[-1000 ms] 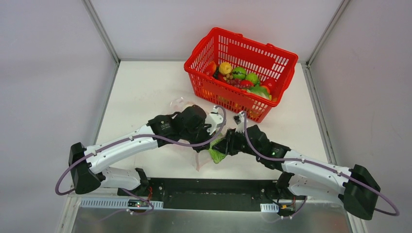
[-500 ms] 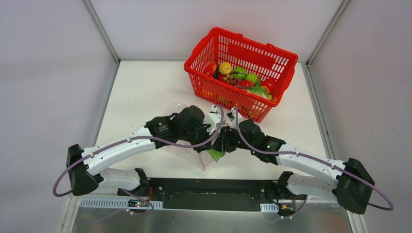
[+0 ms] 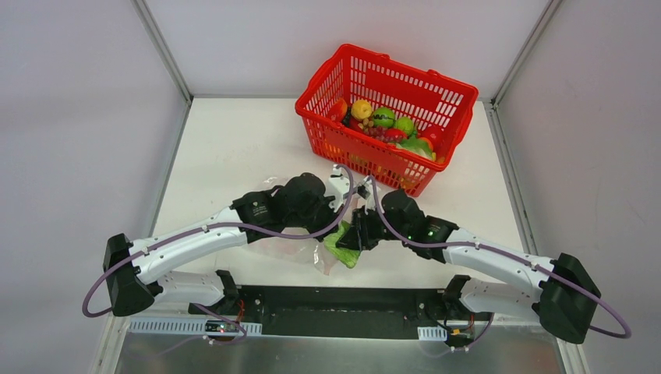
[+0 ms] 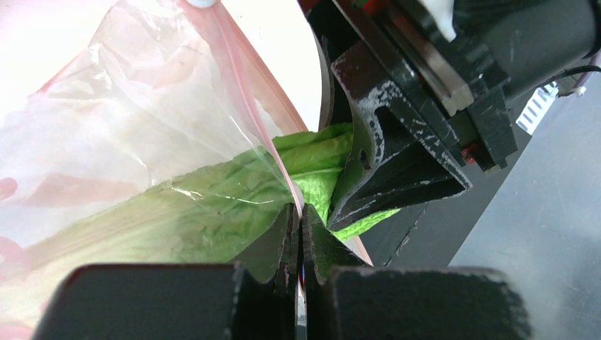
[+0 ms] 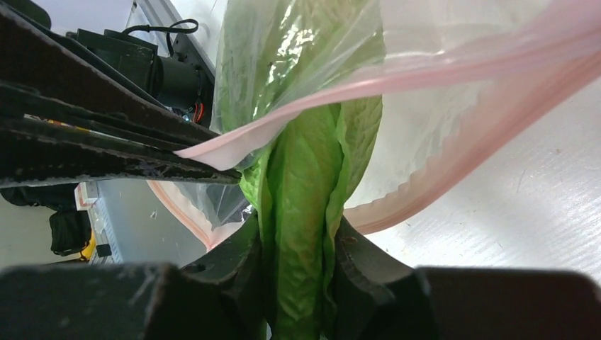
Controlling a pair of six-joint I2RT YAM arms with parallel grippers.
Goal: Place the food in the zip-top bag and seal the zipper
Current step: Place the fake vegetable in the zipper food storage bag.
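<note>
The long green cabbage [image 5: 301, 177] is clamped between the fingers of my right gripper [image 5: 301, 227]. Its leafy end pokes into the open mouth of the clear zip-top bag [image 5: 425, 28]. The pink zipper [image 5: 439, 67] curves over and around the leaves. My left gripper [image 4: 299, 212] is shut on the zipper [image 4: 241, 85] at the mouth edge and holds it up. In the left wrist view the cabbage [image 4: 212, 212] shows through the plastic. From above, the cabbage [image 3: 341, 245] lies between the two grippers at the table's near middle. The other food sits in the basket.
A red plastic basket [image 3: 468, 97] with several toy fruits and vegetables stands at the back right, just beyond the grippers. The bag's crinkled body [image 3: 271, 185] spreads under the left arm. A black base plate [image 3: 335, 308] runs along the near edge.
My right arm has shifted slightly left and turned its gripper. The cabbage is still held at the bag mouth. The left arm has shifted slightly left.
</note>
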